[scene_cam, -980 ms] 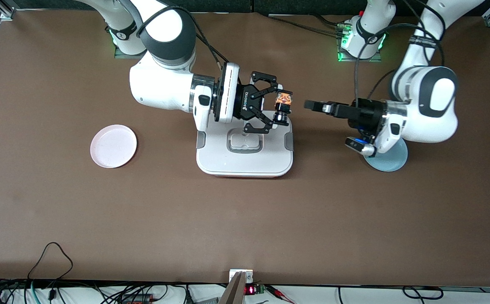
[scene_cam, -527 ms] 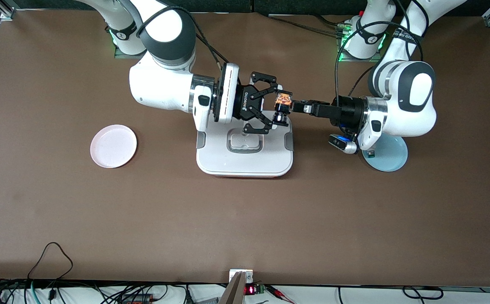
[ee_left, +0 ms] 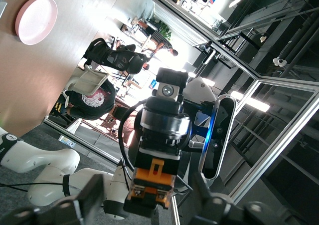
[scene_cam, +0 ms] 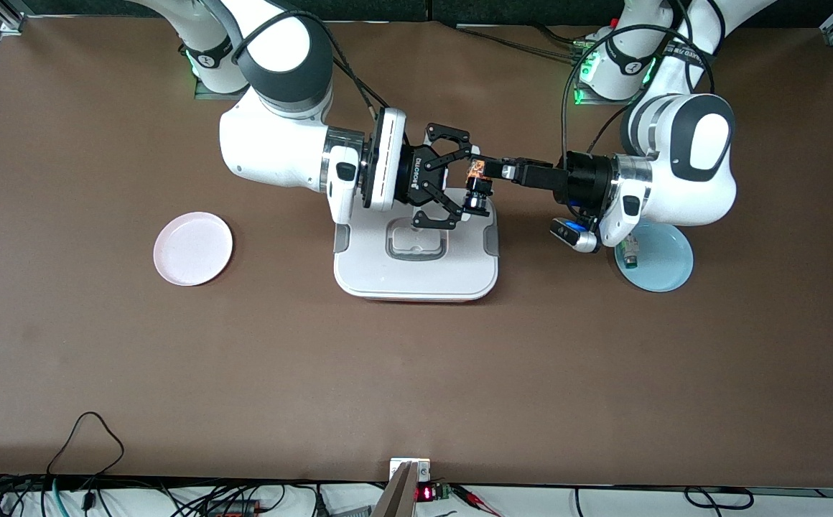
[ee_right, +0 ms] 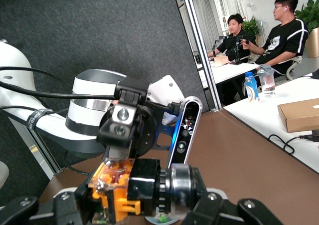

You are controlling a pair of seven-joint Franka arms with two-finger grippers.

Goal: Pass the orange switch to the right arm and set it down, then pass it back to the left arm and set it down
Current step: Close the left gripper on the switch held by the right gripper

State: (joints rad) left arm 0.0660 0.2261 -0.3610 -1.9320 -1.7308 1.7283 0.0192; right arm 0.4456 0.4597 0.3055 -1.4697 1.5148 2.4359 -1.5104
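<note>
Orange switch (scene_cam: 477, 184) hangs mid-air over the box (scene_cam: 416, 255), clenched in right gripper (scene_cam: 468, 181) at the edge toward the left arm's end of the table. Left gripper (scene_cam: 487, 169) meets it nose-to-nose; its fingers (ee_left: 92, 197) flank the switch w/ gaps showing, not yet pinching. Pink plate (scene_cam: 193, 248) sits toward the right arm's end, blue plate (scene_cam: 664, 258) under the left arm.

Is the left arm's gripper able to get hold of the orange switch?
Probably yes. The left gripper is already at the orange switch, which the right gripper holds above the box; nothing sits between them.
</note>
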